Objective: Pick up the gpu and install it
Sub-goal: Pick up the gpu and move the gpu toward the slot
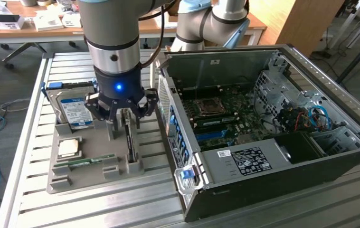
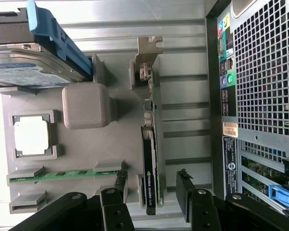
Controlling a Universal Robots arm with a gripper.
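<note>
Gripper (image 2: 151, 179) hangs wide open and empty astride the upright gpu (image 2: 150, 154) in its grey holder (image 2: 82, 144), and ought to centre squarely on it before closing.

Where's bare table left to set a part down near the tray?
Bare slats of the table on the camera side of the tray, and beyond the hard drive. Crowded between tray and case, where the open hand straddles the gpu.
</note>
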